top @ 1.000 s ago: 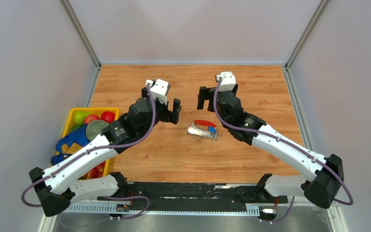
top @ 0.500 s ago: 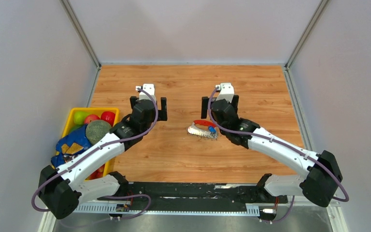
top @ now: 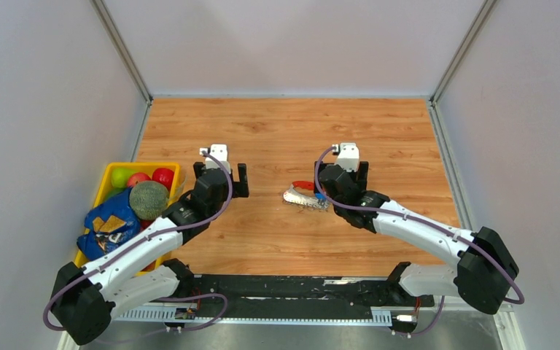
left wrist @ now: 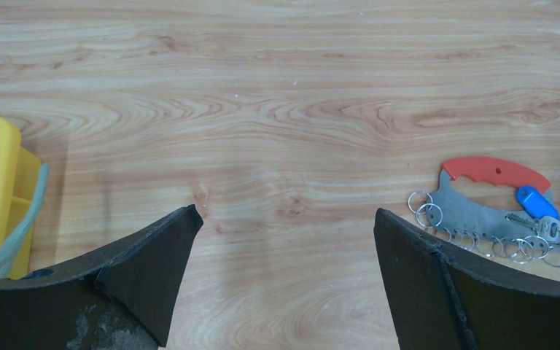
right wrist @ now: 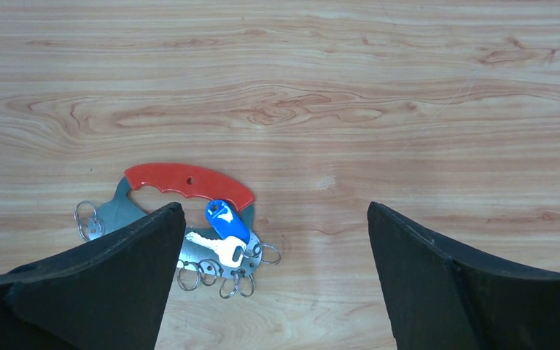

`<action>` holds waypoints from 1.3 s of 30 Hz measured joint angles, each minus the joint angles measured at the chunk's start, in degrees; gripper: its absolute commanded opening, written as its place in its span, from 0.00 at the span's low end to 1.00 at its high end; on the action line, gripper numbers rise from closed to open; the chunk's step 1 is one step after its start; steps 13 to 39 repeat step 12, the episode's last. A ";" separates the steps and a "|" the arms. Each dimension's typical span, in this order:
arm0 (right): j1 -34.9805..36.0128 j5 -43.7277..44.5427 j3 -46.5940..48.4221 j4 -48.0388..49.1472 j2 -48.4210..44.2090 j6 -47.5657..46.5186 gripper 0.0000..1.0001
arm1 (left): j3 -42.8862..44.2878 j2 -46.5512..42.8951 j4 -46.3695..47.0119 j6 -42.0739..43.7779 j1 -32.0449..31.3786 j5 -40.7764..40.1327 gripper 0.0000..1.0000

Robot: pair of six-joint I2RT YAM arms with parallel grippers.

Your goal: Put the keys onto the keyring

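Note:
The keyring point(top: 300, 192) lies flat on the wooden table: a red curved handle on a grey metal plate edged with several small rings. It also shows in the right wrist view point(right wrist: 189, 182) and in the left wrist view point(left wrist: 481, 197). The keys, a silver key point(right wrist: 220, 248) with a blue tag point(right wrist: 227, 220), lie on the plate's right end, joined to a ring there; they also show in the left wrist view point(left wrist: 538, 215). My right gripper point(top: 341, 177) is open and empty just right of the keyring. My left gripper point(top: 221, 179) is open and empty, well to its left.
A yellow bin point(top: 112, 171) at the left table edge holds toy fruit, a green ball point(top: 149, 198) and a blue bag point(top: 109, 217). Its corner shows in the left wrist view point(left wrist: 0, 189). Grey walls enclose the table on three sides.
Both arms have drawn back toward the near edge and lowered. The left gripper has swung left, away from the keyring. The keyring and keys have not moved.

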 measured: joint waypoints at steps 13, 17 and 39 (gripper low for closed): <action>0.00 -0.28 -0.07 -0.13 -4.44 0.94 1.00 | -2.91 -1.97 2.86 0.90 0.00 1.75 1.00; 0.00 -0.28 -0.07 -0.13 -4.44 0.94 1.00 | -2.91 -1.97 2.86 0.90 0.00 1.75 1.00; 0.00 -0.28 -0.07 -0.13 -4.44 0.94 1.00 | -2.91 -1.97 2.86 0.90 0.00 1.75 1.00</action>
